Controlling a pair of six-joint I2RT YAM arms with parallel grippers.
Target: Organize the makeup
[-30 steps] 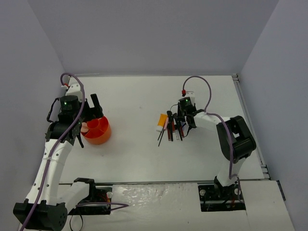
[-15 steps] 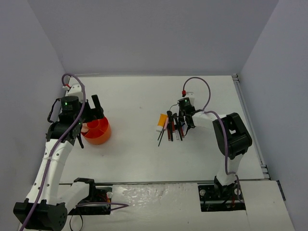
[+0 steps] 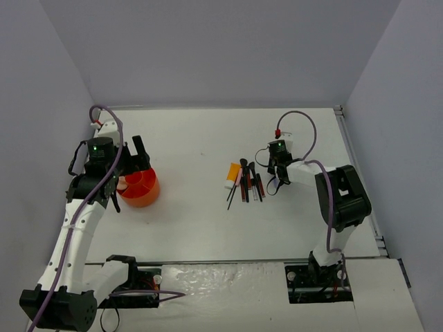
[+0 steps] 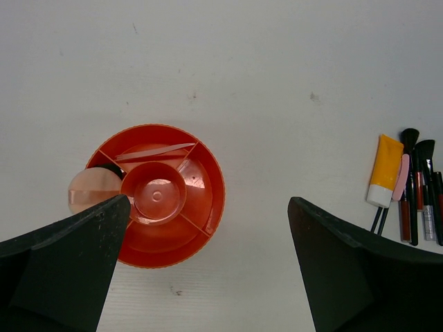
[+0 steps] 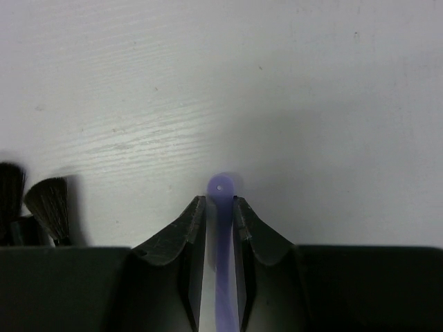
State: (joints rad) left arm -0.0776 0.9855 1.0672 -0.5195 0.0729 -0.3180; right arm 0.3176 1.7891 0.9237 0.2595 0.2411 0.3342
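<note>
On the table (image 3: 201, 221), a puff (image 4: 93, 191) sat at the tub's (image 4: 201, 207) nine-o'clock rim; brushes (image 3: 251, 184) and tube (image 3: 232, 174) lay well apart at three o'clock.

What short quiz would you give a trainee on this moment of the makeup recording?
1. True or false: the left gripper is shut on a brush.
2. Pick one. The right gripper is closed on: A) an orange-white tube; B) a thin purple stick; C) a green compact.
3. Fill in: the pale pink puff rests in the tub, whose colour is ____.

Key: 1 false, it hangs open above the tub. 2 B. 3 orange.
</note>
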